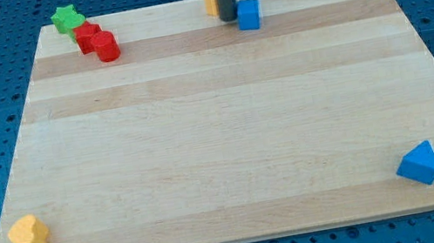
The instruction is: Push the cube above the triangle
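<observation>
A blue cube (248,14) sits near the view's top edge of the wooden board (228,137), a little right of centre. A blue triangle block (419,163) lies at the view's bottom right corner. My dark rod comes down from the top; my tip (229,18) rests on the board just left of the blue cube, touching or nearly touching its left side. The rod partly hides an orange block (211,1) behind it.
A green star block (67,19) sits at the view's top left corner. Two red blocks (97,42) lie just below and right of it, touching. A yellow heart-shaped block (29,235) lies at the bottom left corner. Blue perforated table surrounds the board.
</observation>
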Robot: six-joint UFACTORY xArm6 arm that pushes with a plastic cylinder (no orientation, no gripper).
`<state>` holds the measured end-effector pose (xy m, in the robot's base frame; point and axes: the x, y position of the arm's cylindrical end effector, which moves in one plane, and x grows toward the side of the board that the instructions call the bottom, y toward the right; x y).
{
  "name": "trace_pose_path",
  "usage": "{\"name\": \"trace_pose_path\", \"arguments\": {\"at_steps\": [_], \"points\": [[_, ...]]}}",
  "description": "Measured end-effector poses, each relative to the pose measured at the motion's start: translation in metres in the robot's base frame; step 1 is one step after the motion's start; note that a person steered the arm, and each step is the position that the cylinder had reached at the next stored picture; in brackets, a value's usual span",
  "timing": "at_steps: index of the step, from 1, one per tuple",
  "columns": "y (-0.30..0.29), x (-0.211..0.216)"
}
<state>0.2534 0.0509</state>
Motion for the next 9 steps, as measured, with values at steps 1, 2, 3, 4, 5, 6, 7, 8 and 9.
{"name": "trace_pose_path", "arguments": {"at_steps": [1,2,3,4,5,6,7,8,9], "points": [[0.047,0.003],[0.059,0.015],[0.066,0.041],[0.086,0.070],[0.089,0.085],[0.090,0.098],[0.095,0.115],[0.095,0.129],[0.098,0.144]]}}
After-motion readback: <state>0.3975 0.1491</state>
